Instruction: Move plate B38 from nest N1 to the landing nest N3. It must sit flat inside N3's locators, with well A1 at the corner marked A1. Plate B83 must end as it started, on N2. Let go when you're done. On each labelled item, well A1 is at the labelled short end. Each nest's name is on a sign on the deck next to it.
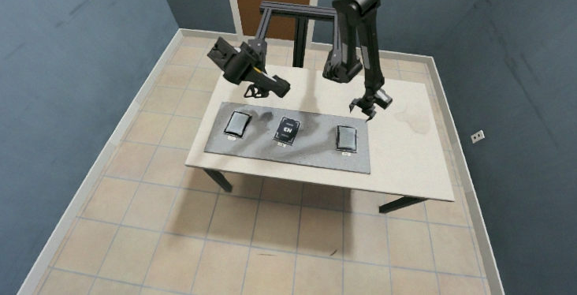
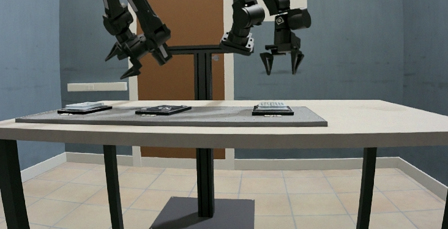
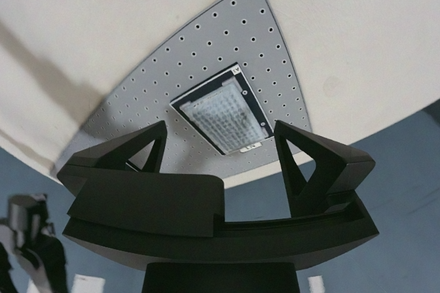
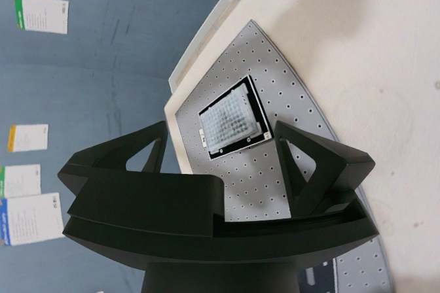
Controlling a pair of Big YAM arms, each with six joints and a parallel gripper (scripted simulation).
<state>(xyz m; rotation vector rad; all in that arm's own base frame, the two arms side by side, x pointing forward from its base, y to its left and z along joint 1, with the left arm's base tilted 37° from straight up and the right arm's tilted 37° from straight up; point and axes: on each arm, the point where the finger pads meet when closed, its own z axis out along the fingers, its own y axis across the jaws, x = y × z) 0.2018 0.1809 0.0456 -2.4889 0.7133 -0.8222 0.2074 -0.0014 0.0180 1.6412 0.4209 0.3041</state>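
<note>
A clear plate (image 1: 347,137) (image 2: 272,105) (image 3: 227,119) sits on black nest N1 (image 3: 254,108); the nest's A1 mark is at its back corner, away from the sign. Another clear plate (image 1: 238,124) (image 2: 84,105) (image 4: 227,116) sits on nest N2 (image 4: 260,116). Plate labels are not legible. Nest N3 (image 1: 287,125) (image 2: 163,111) (image 4: 315,277) is empty. My left gripper (image 1: 359,114) (image 2: 281,74) (image 3: 220,126) is open and empty, high behind N1. My right gripper (image 1: 252,95) (image 2: 113,69) (image 4: 220,126) is open and empty, high behind N2.
The grey perforated deck (image 1: 314,159) (image 2: 219,119) (image 3: 248,12) (image 4: 277,105) carries all three nests on the table (image 1: 411,163) (image 2: 360,117). N3 lies about midway between N1 and N2. A black frame (image 1: 299,42) (image 2: 202,76) stands behind the table.
</note>
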